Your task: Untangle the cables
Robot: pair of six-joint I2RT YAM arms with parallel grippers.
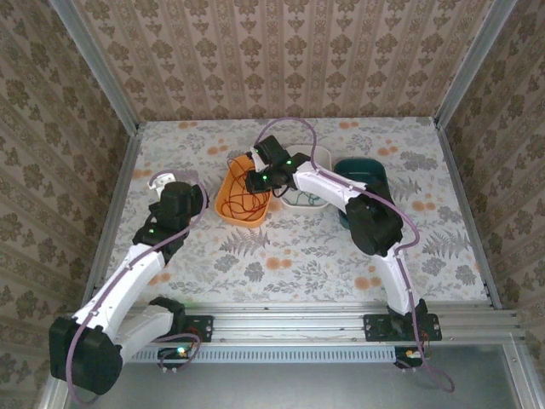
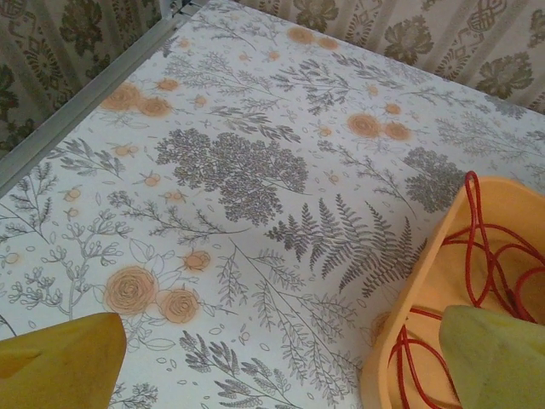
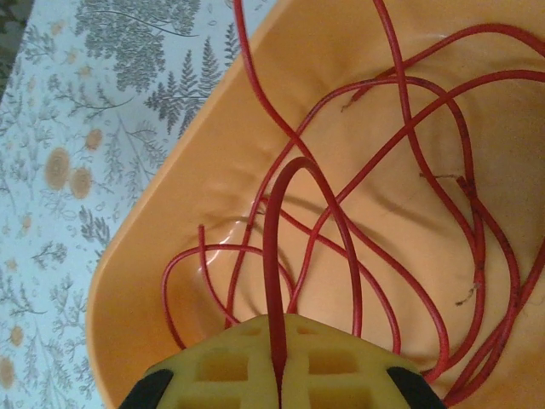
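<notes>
My right tool (image 3: 277,375) is clamped on a loop of red cable (image 3: 271,256) in the orange tray (image 3: 196,170). My left tool (image 2: 277,358) hangs apart beside it. Next, I'd lift slowly to draw the strand free.

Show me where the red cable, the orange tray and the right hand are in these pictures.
red cable (image 3: 271,256): right wrist view, on the upright strand below the arch.
orange tray (image 3: 157,213): right wrist view, on its left wall.
right hand (image 3: 277,328): right wrist view, between the yellow fingertips, shut on the cable.
</notes>
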